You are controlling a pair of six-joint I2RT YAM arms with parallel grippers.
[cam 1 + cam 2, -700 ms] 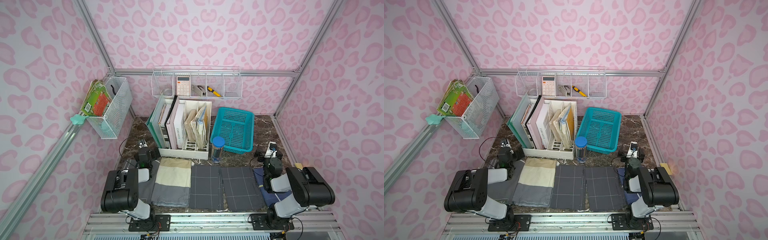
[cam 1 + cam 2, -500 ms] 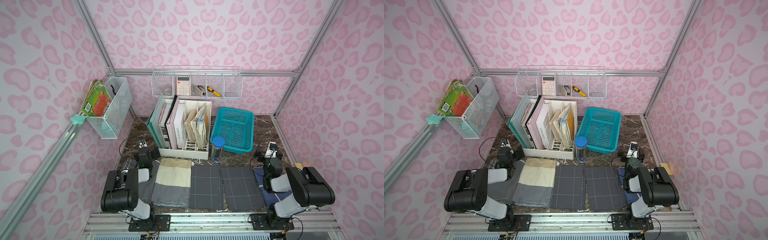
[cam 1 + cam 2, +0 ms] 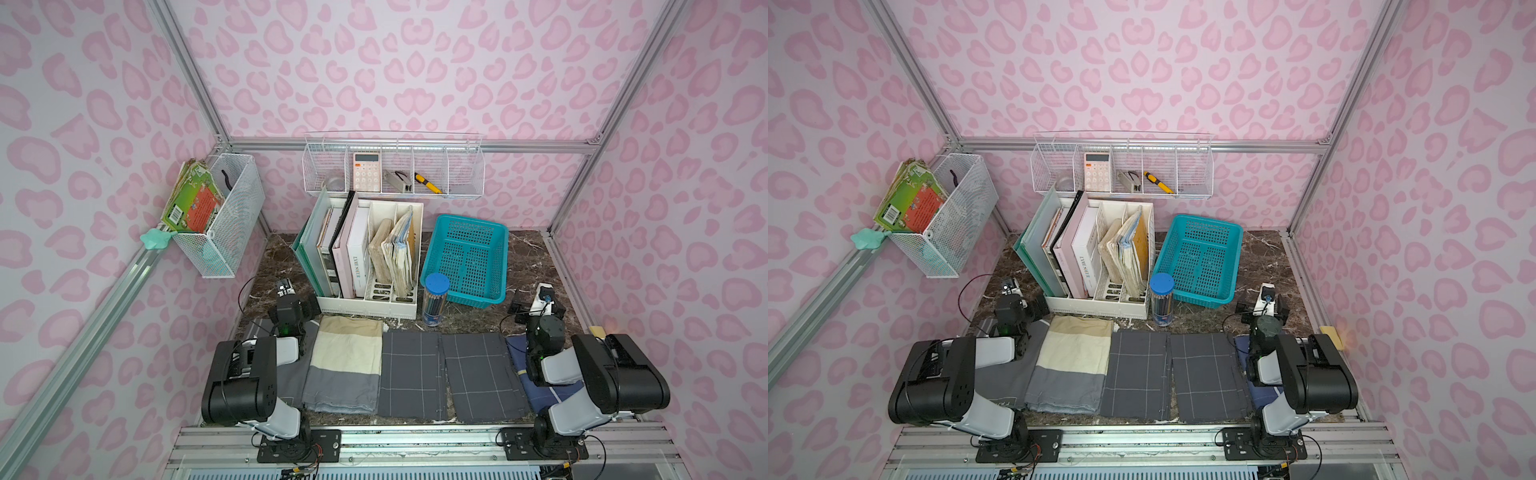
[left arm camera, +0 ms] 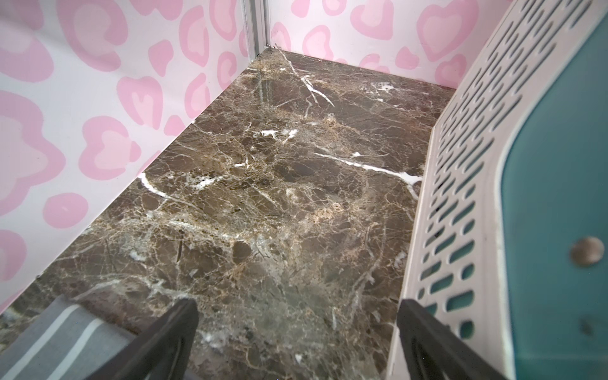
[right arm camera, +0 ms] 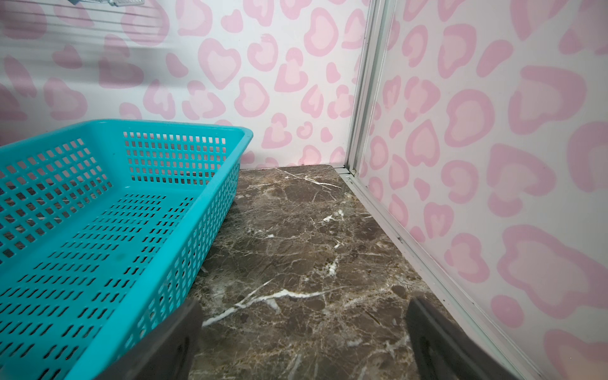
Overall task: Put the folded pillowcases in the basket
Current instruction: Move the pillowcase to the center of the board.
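Note:
The teal basket (image 3: 467, 262) (image 3: 1198, 257) stands empty at the back right of the marble table, and its far right corner shows in the right wrist view (image 5: 98, 230). Several folded pillowcases lie in a row along the front: a cream and grey one (image 3: 347, 361), two dark grey checked ones (image 3: 411, 374) (image 3: 482, 374), a grey one (image 3: 291, 378) under my left arm and a navy one (image 3: 515, 349) under my right arm. My left gripper (image 3: 286, 293) (image 4: 297, 304) is open over bare marble. My right gripper (image 3: 542, 297) (image 5: 304, 304) is open beside the basket's front right corner.
A white file organiser (image 3: 365, 253) (image 4: 460, 197) full of books stands left of the basket. A pencil jar with a blue lid (image 3: 434, 299) stands at the basket's front left corner. White wire baskets (image 3: 395, 166) (image 3: 220, 216) hang on the walls.

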